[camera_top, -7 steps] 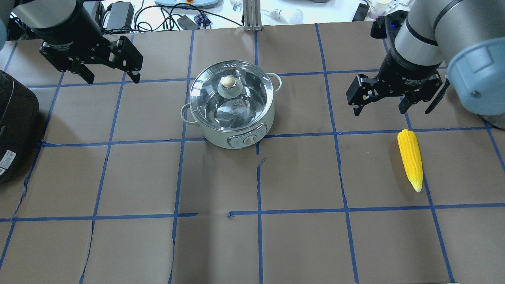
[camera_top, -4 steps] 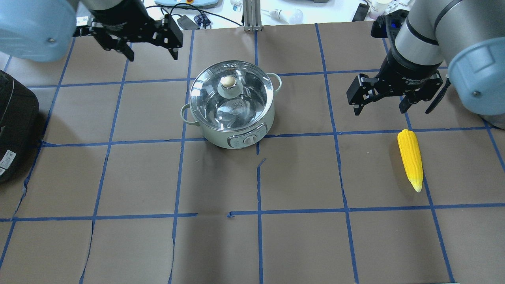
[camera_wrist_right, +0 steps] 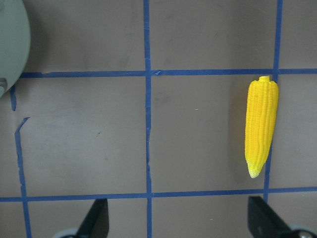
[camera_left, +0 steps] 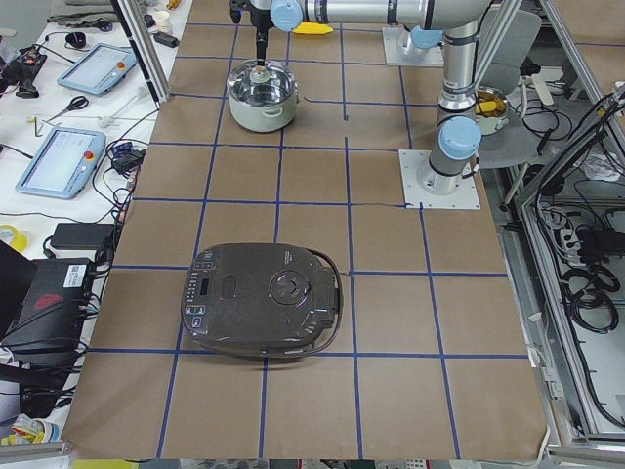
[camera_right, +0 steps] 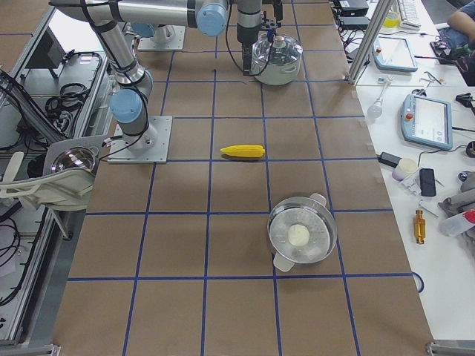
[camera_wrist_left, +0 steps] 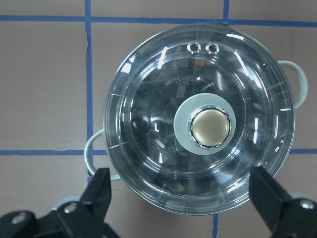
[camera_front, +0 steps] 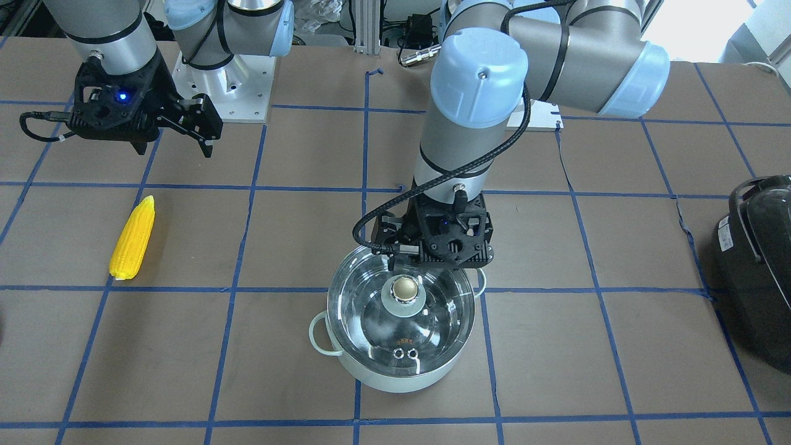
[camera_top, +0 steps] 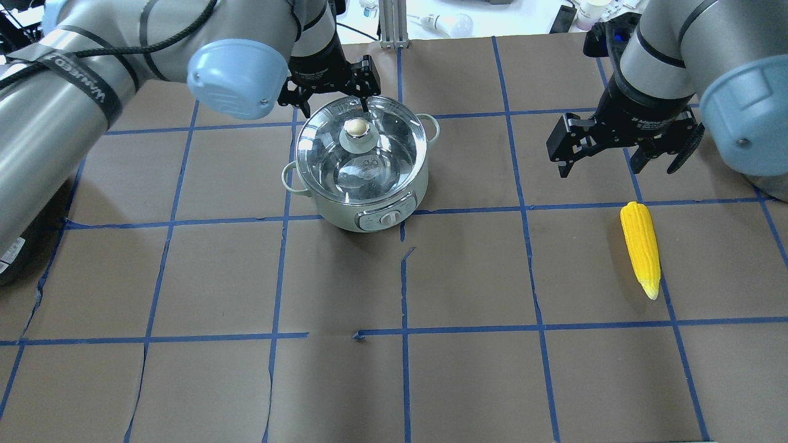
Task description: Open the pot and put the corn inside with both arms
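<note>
The mint-green pot [camera_top: 360,203] stands mid-table with its glass lid [camera_top: 381,154] on and the beige knob [camera_top: 356,128] on top; it also shows in the front view [camera_front: 401,371] and the left wrist view [camera_wrist_left: 198,64]. My left gripper [camera_top: 330,101] is open and empty, hovering above the lid's far edge, just off the knob [camera_wrist_left: 211,127]. The yellow corn [camera_top: 640,246] lies on the table at the right, also in the right wrist view [camera_wrist_right: 261,126]. My right gripper [camera_top: 600,166] is open and empty, raised above the table just beyond the corn's thick end.
A large black appliance [camera_front: 757,247] sits at the table's left end. A second steel pot with a lid [camera_right: 300,233] stands near the right end. Blue tape lines grid the brown table [camera_top: 468,381].
My left arm has swung in from the far left to the pot, its open gripper now over the lid. The right gripper has barely shifted. Pot and corn have not moved.
</note>
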`<state>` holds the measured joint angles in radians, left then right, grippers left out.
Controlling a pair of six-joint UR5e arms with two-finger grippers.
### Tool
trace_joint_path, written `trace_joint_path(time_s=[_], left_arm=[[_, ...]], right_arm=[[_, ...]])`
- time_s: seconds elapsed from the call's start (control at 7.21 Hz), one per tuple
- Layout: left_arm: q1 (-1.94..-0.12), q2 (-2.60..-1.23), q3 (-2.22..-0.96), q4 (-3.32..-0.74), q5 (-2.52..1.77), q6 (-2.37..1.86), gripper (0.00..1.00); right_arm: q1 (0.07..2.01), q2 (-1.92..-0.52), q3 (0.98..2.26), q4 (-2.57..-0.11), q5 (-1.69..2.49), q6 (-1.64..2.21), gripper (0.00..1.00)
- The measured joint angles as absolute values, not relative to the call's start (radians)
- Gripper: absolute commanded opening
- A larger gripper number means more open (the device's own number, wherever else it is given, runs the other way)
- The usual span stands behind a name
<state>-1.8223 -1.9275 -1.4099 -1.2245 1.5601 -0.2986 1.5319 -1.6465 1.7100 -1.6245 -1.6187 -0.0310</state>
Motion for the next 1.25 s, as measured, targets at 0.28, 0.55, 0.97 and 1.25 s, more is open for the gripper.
trace_joint_path(time_s=[0.28, 0.55, 0.97, 1.25], left_arm=[[-1.859, -1.983, -1.411, -1.178, 1.572, -0.334, 1.00], [-1.865, -1.998, -1.413, -1.172, 1.606, -0.336, 1.00], [-1.865, -2.015, -1.417, -1.172, 1.619, -0.332, 0.88], [-1.863, -2.017, -1.419, -1.172, 1.621, -0.315, 0.74]], right_arm=[[1.481, -1.638, 1.716, -1.639, -1.691, -0.014, 1.00], [1.345, -1.621, 1.729, -1.654, -1.705, -0.018, 1.00], [1.259, -1.558, 1.812, -1.780, -1.695, -0.084, 1.00], [1.253, -1.498, 1.908, -1.926, -1.677, -0.139, 1.00]])
